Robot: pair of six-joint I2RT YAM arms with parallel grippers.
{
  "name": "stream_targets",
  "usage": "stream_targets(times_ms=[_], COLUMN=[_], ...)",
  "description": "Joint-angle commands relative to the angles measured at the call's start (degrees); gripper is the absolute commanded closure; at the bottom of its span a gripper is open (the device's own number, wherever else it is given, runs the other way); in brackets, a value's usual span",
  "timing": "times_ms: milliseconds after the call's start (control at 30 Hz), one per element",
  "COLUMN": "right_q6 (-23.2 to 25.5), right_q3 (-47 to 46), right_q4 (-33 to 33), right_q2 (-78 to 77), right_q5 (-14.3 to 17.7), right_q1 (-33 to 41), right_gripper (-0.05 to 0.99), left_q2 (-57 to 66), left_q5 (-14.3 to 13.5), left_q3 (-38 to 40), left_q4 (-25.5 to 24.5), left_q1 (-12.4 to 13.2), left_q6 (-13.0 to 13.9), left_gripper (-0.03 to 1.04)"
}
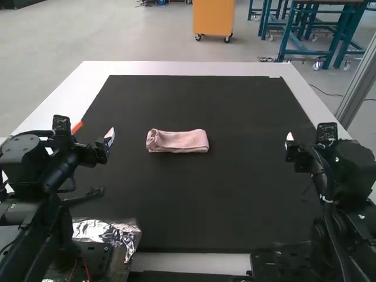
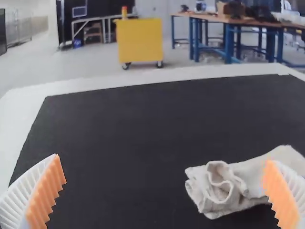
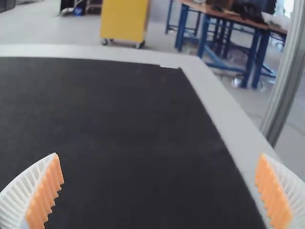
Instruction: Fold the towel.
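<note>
Near the middle of the black mat lies the pink towel (image 1: pixel 178 141), a compact folded strip running left to right. In the left wrist view the towel (image 2: pixel 252 167) shows rolled or layered folds at its near end. My left gripper (image 1: pixel 110 136) is held to the left of the towel, not touching it; seen from its wrist, the left gripper (image 2: pixel 164 191) has its fingers wide apart. Well to the right of the towel is my right gripper (image 1: pixel 289 141); in its wrist view the right gripper (image 3: pixel 159 191) is open with nothing between the orange pads.
The black mat (image 1: pixel 194 200) covers most of the white table (image 1: pixel 188 68). Crumpled foil (image 1: pixel 106 231) lies by the left arm's base. An orange finger pad of the left gripper shows, at the mat's left edge.
</note>
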Motion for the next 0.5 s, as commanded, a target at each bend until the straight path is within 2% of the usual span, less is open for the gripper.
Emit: stream_targets(times_ms=[0,100,467], right_q6=[1.30,1.30,1.30], right_q3=[-0.40,-0.40,-0.40], right_q4=[0.48,-0.04,-0.13], right_q2=[-0.49,-0.49,-0.49], right_q5=[0.93,-1.97,-2.32], right_q1=[0.53,0.62,0.62], right_gripper=[0.01,0.01,0.01], left_q2=[-0.49,-0.40,-0.40], left_q5=[2.06,2.06,2.06], left_q3=[-0.30,-0.30,-0.30], left_q4=[0.22,0.14,0.14], left_q1=[-0.24,0.03,0.11], left_q6=[2.92,3.01,3.01], left_gripper=[0.04,0.04,0.04])
